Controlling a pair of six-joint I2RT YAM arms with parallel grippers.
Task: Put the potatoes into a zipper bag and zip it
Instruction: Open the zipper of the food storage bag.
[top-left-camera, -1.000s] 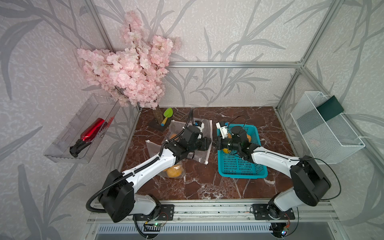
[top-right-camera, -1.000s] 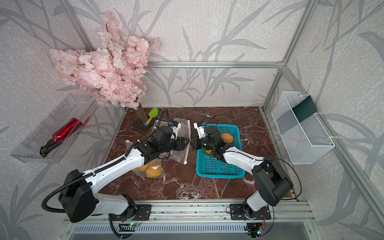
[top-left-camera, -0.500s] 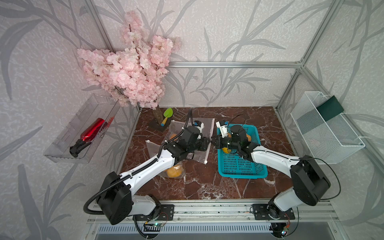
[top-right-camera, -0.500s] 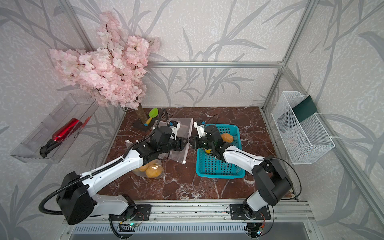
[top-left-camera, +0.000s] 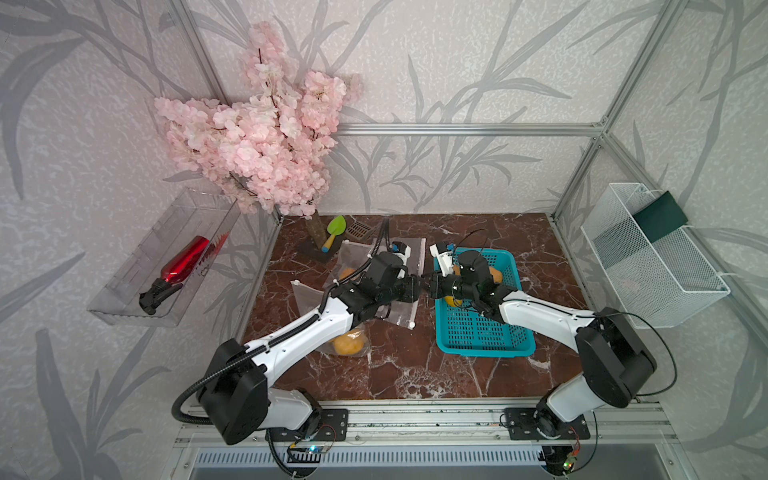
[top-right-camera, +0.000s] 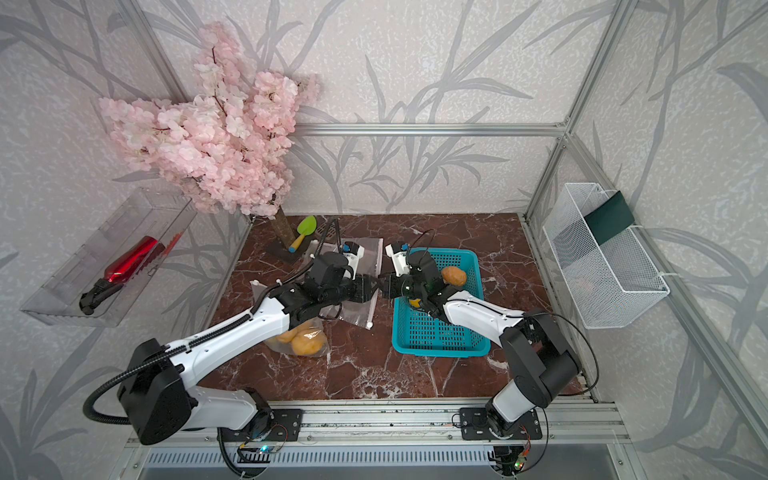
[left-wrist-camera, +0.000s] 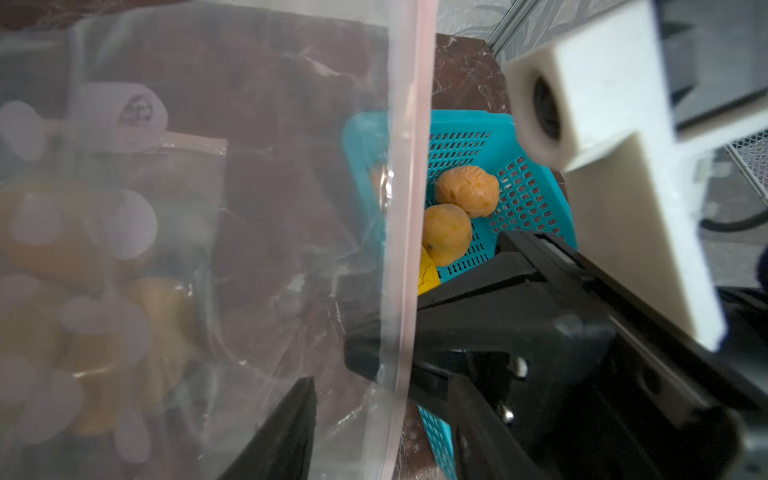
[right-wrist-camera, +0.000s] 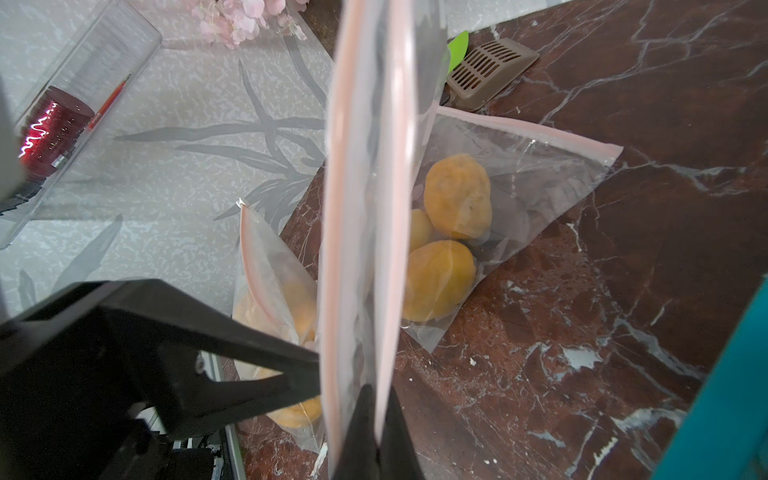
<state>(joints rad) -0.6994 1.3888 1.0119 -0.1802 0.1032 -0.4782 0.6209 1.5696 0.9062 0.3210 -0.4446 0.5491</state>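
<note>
Left pincer (top-left-camera: 419, 286) stayed part open: now spread astride the hanging bag (right-wrist-camera: 357, 208) rim, which the right pincer (left-wrist-camera: 370, 357) pinches (grasp likely; potatoes (left-wrist-camera: 465, 191) wait in basket (left-wrist-camera: 532, 199)).

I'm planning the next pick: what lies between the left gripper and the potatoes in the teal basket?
The left wrist view shows the clear zipper bag, with its pink zip edge, and the right gripper pinching that edge; both lie between them.
</note>
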